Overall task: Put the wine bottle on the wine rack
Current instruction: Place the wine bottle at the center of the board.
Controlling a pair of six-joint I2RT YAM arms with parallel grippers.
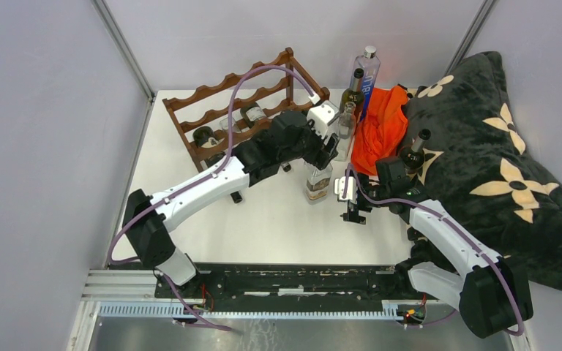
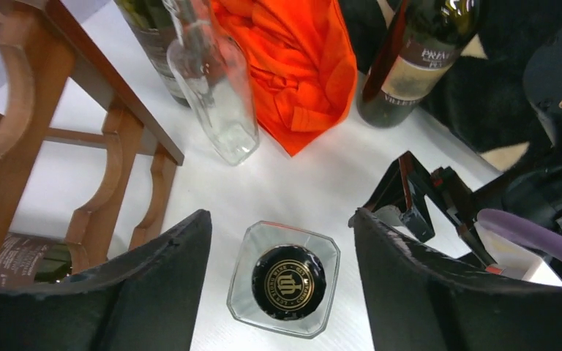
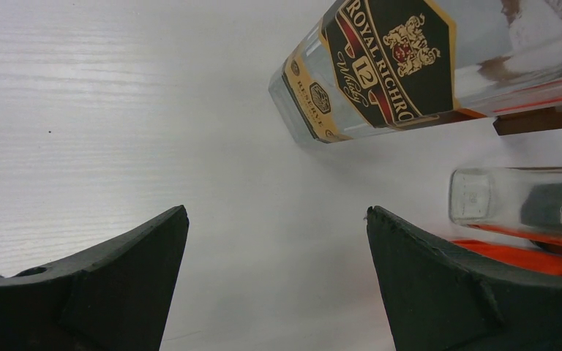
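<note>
The reddish-brown wine rack [image 1: 241, 110] [image 2: 15, 131] stands at the back left with dark bottles [image 1: 205, 135] lying in it. A dark wine bottle [image 1: 414, 155] [image 2: 413, 66] leans at the blanket's edge; another [image 1: 352, 91] stands behind the orange cloth. My left gripper [image 1: 322, 153] [image 2: 280, 214] hangs open over a square clear whisky bottle [image 1: 317, 183] [image 2: 284, 281] that stands upright on the table. Its fingers flank the black cap without touching it. My right gripper [image 1: 350, 201] [image 3: 278, 212] is open and empty, low over the table just right of that bottle [image 3: 373, 66].
A slim clear bottle [image 1: 345, 128] [image 2: 216, 95] stands between the rack and an orange cloth [image 1: 380, 128]. A tall blue-labelled bottle [image 1: 366, 73] is at the back. A dark flowered blanket [image 1: 483, 161] covers the right side. Walls close in on the left and behind.
</note>
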